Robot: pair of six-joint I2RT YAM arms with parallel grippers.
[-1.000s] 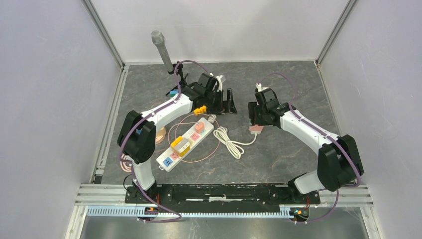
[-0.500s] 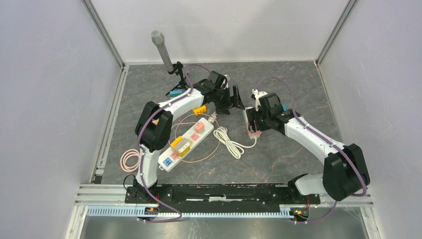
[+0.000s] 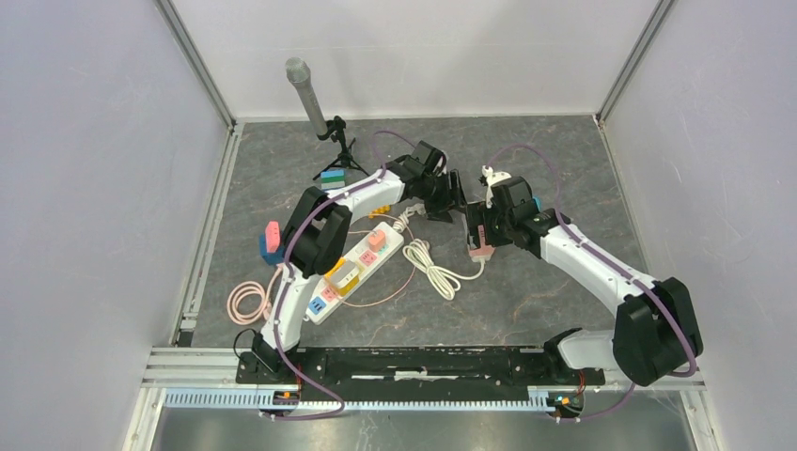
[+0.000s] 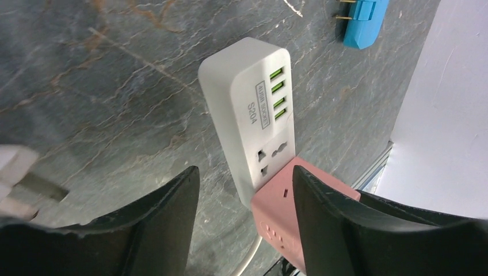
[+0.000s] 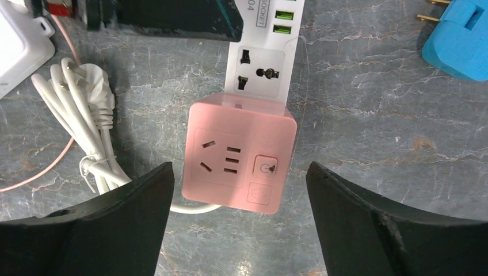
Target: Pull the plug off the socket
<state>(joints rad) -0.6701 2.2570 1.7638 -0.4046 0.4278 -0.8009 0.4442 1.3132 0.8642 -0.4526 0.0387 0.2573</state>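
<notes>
A pink cube plug (image 5: pixel 239 155) is plugged into the end of a white socket block (image 5: pixel 262 69) with green USB ports, lying on the grey floor. My right gripper (image 5: pixel 239 169) is open, with a gap between each finger and the cube's sides. My left gripper (image 4: pixel 244 172) is open over the white socket block (image 4: pixel 247 115) where it meets the pink cube (image 4: pixel 299 218). In the top view both grippers, left (image 3: pixel 449 197) and right (image 3: pixel 479 230), meet mid-table, and the cube (image 3: pixel 482 248) shows below the right one.
A coiled white cord (image 5: pixel 86 126) lies left of the cube. A blue plug (image 5: pixel 457 34) lies to its right. A white power strip (image 3: pixel 350 272) with coloured plugs, a pink cable coil (image 3: pixel 246 301) and a microphone stand (image 3: pixel 310 94) are on the left.
My left arm has stretched to the right, bringing its gripper close to the right gripper over the socket block. The right gripper has shifted a little; the pink cube stays beneath it.
</notes>
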